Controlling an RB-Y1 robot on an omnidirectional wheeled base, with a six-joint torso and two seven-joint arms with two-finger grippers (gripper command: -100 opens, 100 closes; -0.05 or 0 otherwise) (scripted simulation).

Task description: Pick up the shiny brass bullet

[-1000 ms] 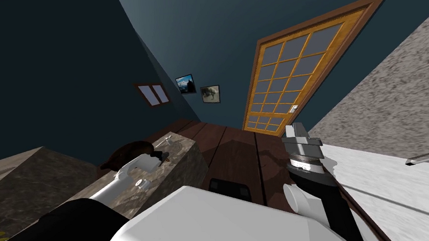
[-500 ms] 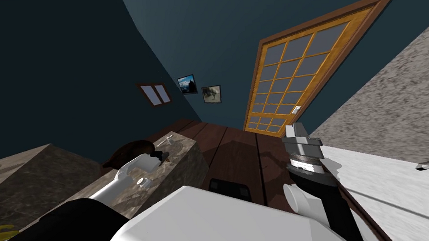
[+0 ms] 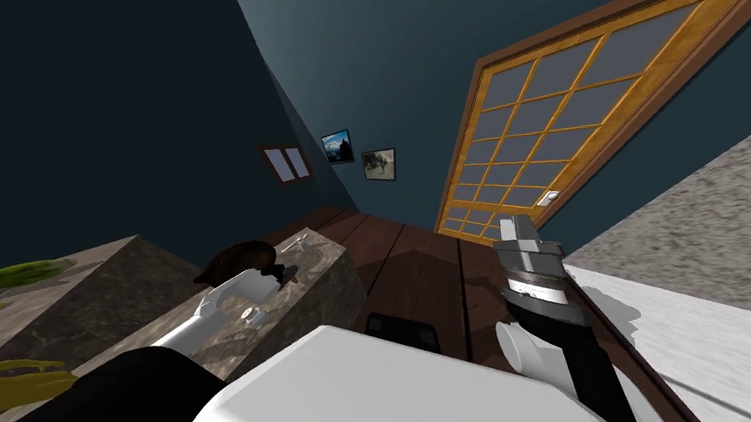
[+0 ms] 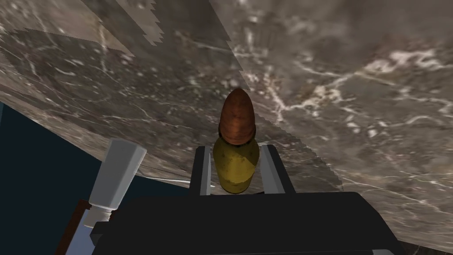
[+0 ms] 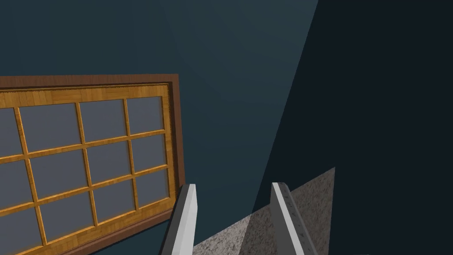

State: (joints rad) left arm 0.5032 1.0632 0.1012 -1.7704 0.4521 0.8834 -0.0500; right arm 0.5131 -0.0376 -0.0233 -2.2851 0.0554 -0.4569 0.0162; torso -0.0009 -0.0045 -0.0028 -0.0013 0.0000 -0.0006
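Where the bullet is: the bullet stands between the two fingers of the left pincer. Its yellow brass body is low between the blades, and its brown pointed tip reaches out past their ends.
Left pincer: narrow and closed on the bullet, with one blade pressing each side of the brass body. In the head view it is over the marble counter.
Surface beyond the pincer: a grey-brown marble counter with white veins lies in front of the fingertips, and the shadow of the pincer falls on it.
Beside the pincer: a light grey, stick-like piece stands just beside the outer blade, apart from the bullet. I cannot tell what it is.
Right pincer: its fingers are wide with nothing between them. The arm is held up at the robot's right side, well apart from the counter.
Done, as I judge: the reach and the closing are finished, because the bullet sits firmly between the blades.
Left to do, as I judge: to raise the bullet clear of the marble. Whether it already hangs free of the stone I cannot tell.
Risk: the round body can slip between the thin blades if the lift is fast.
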